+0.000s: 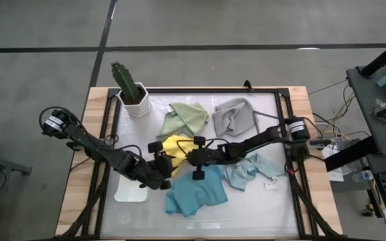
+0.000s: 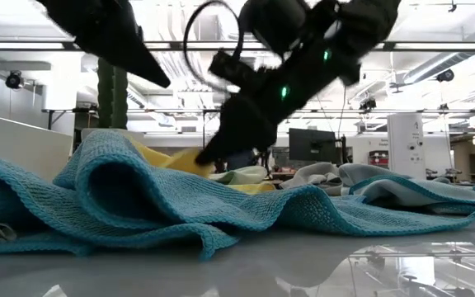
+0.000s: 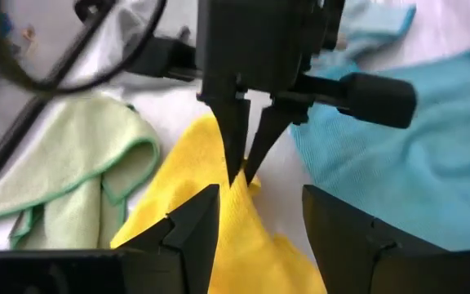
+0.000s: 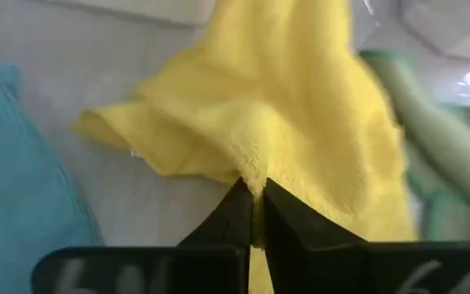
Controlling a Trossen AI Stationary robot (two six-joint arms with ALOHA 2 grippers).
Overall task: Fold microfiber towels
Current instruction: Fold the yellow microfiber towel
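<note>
The right gripper has its two dark fingers pinched together on an edge of the yellow towel, the fabric bunching up just where the tips meet. Facing it from the other side, the left gripper hovers with its jaws parted and nothing between them; the yellow cloth lies under and just ahead of that gap, not yet taken.

To my eye the step is getting this towel picked up for its fold. The pinch looks thin, only a small bite of the hem, so the lift wants to be slow and straight, and the left jaws should close on a separate edge rather than beside the right ones, so the cloth can spread instead of hanging in a clump.

The yellow towel sits mid-table, crumpled, with the sage green towel just beyond it and the teal towel close on the near side; whether the yellow overlaps the teal I can't quite tell. The grey towel and pale blue towel lie to the right, untouched.
</note>
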